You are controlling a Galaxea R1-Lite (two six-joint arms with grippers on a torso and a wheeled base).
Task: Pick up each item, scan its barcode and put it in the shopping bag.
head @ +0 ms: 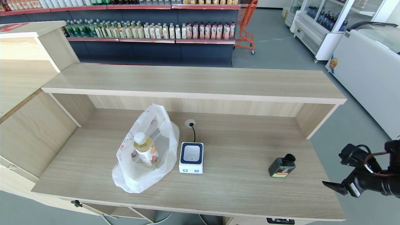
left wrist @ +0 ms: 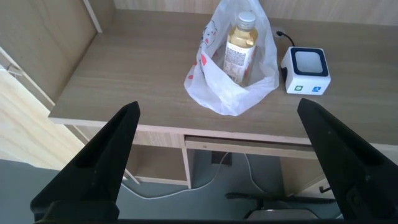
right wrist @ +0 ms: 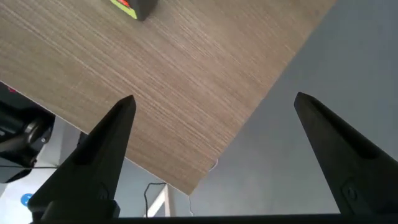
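Here's the scene from the head view: the barcode scanner (head: 191, 157) sits mid-surface, window up, its black cable (head: 193, 132) running off at 12 o'clock to a round grommet (head: 190, 122). Right at its 9 o'clock, just beside it, the white shopping bag (head: 131, 178) stands slumped open on the wooden surface (head: 243, 190), and there's a tea bottle (head: 145, 151) with a white cap upright inside it. Over at the scanner's 3 o'clock, well apart, a small dark bottle (head: 281, 167) with a black cap stands upright, red-and-green label showing, nothing touching it.

The right tool (right wrist: 214, 102) hangs at about 4 o'clock from that dark bottle, out past the surface's right edge, fingers spread wide and holding nothing. The left tool (left wrist: 219, 107) sits off the near edge of the surface, fingers also wide apart and empty, with bag, tea bottle and scanner all lying beyond it.
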